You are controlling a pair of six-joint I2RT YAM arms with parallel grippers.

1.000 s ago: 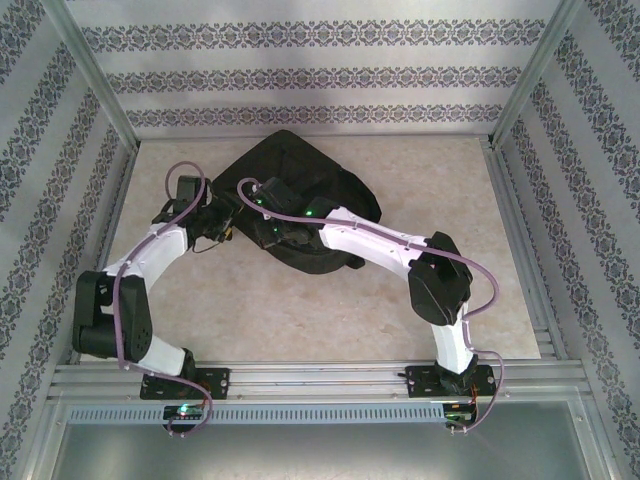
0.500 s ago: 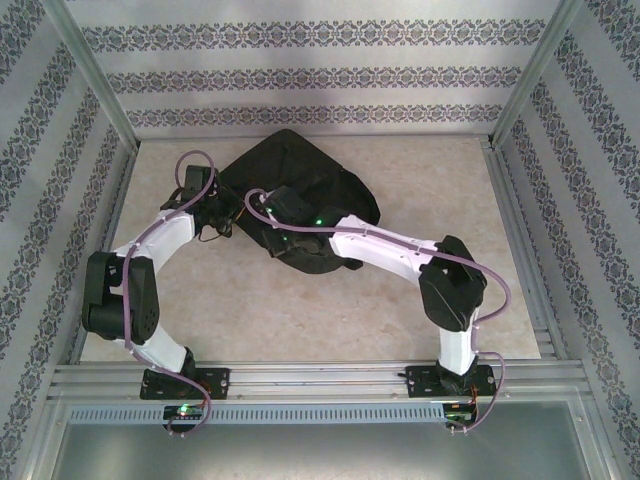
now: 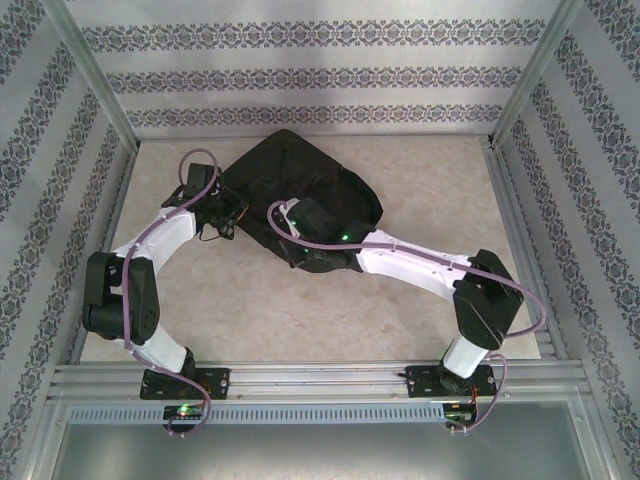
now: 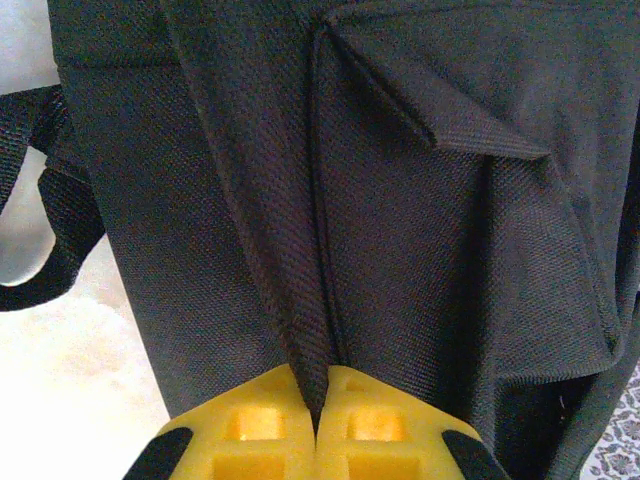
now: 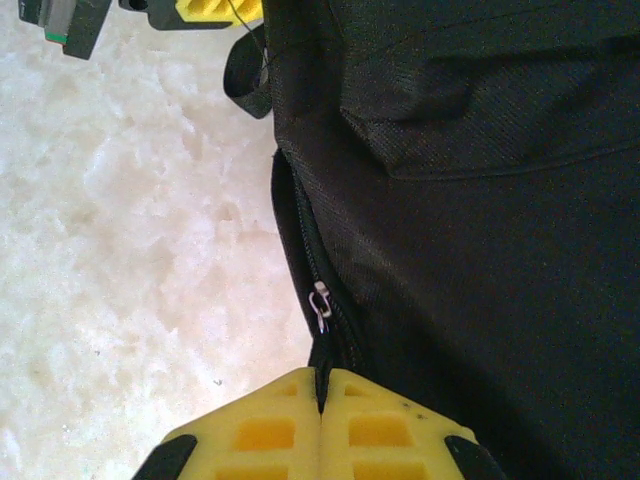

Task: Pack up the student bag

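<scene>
One student bag (image 3: 300,185), black and floppy, lies on the far middle of the table (image 3: 250,320), a single zipper pull (image 5: 319,305) showing along its near edge. Two grippers are on it. The left gripper (image 4: 318,402) is clenched on a ridge of fabric at the bag's left side, and the right gripper (image 5: 320,385) is pinched tight on the zipper seam at its near edge.

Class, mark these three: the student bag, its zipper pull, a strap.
student bag (image 3: 305,175): top external view, far fabric panel.
zipper pull (image 5: 319,303): right wrist view, metal tab.
strap (image 4: 25,135): left wrist view, webbing at left edge.
</scene>
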